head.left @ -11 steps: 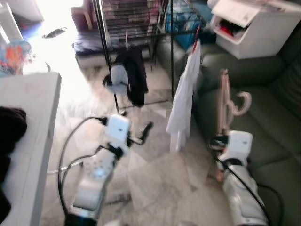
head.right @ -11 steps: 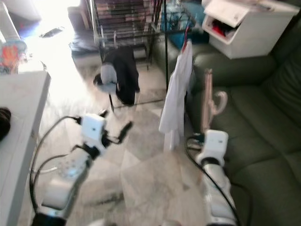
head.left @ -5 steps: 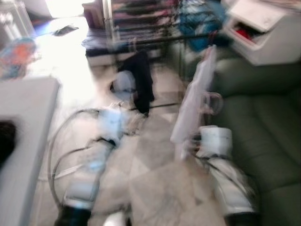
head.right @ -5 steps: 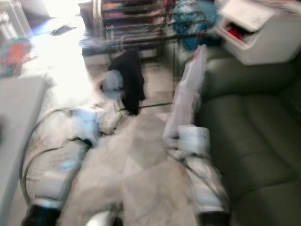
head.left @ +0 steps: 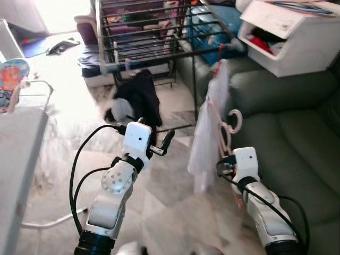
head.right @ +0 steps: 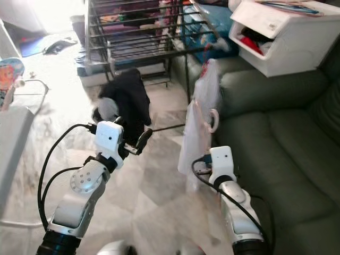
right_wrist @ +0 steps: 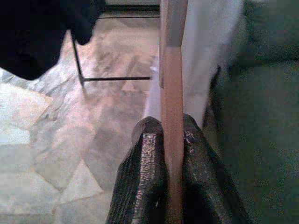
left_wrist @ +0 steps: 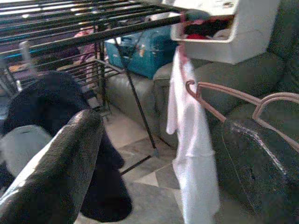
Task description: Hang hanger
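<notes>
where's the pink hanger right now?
The pink hanger is clamped in the right gripper, on the robot's right, held upright beside the white garment hanging from the drying rack, in front of the green sofa.

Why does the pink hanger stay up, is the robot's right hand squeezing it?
Yes, squeezed shut. In the right wrist view the right gripper's two black jaws press on both sides of the pink hanger, which stands upright between them.

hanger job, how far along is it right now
Done: the right gripper is shut on the pink hanger, so the pickup looks finished. In hand: the hanger is held upright beside the white shirt hanging from the drying rack, its hook below the bars. Left: lift the hook onto a bar and let go. The left gripper is open and holds nothing.
</notes>
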Controlling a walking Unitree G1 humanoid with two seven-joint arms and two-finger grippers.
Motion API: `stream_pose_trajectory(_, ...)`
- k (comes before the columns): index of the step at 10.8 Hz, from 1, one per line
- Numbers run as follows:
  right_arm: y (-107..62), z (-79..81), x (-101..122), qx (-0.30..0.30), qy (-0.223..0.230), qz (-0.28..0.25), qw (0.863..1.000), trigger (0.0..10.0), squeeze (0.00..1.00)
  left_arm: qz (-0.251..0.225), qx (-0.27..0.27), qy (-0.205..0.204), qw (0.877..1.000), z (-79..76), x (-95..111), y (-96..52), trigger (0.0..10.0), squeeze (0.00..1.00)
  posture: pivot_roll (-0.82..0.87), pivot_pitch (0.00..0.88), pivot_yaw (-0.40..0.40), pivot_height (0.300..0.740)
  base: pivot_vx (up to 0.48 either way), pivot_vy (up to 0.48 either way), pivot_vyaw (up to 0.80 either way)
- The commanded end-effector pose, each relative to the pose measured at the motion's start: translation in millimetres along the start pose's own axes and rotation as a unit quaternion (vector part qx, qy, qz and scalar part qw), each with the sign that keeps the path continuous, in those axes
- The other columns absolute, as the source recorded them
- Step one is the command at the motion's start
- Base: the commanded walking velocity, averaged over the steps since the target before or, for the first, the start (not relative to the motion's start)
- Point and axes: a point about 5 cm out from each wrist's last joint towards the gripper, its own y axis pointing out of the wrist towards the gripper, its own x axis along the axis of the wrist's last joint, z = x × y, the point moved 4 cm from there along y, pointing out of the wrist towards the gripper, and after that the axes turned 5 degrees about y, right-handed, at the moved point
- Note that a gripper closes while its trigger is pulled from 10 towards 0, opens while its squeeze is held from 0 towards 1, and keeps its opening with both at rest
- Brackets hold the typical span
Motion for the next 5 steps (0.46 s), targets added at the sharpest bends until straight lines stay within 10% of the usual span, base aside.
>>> stream_pose_trajectory(1,3.4,9.9,9.6,0.018,-0.003,-0.011,1.0,10.0,0.0,0.008,0.017,0.007,1.0,10.6,-2.0,-2.3,10.0,0.0,-0.11,0.047,0.008,0.74,0.398,0.27,0.0)
stream_pose_trajectory(5,5.4,11.4,8.1,0.02,-0.014,-0.004,1.0,10.0,0.0,-0.004,0.005,0.026,1.0,7.2,1.5,-2.9,10.0,0.0,-0.11,0.047,0.009,0.74,0.426,0.151,0.0)
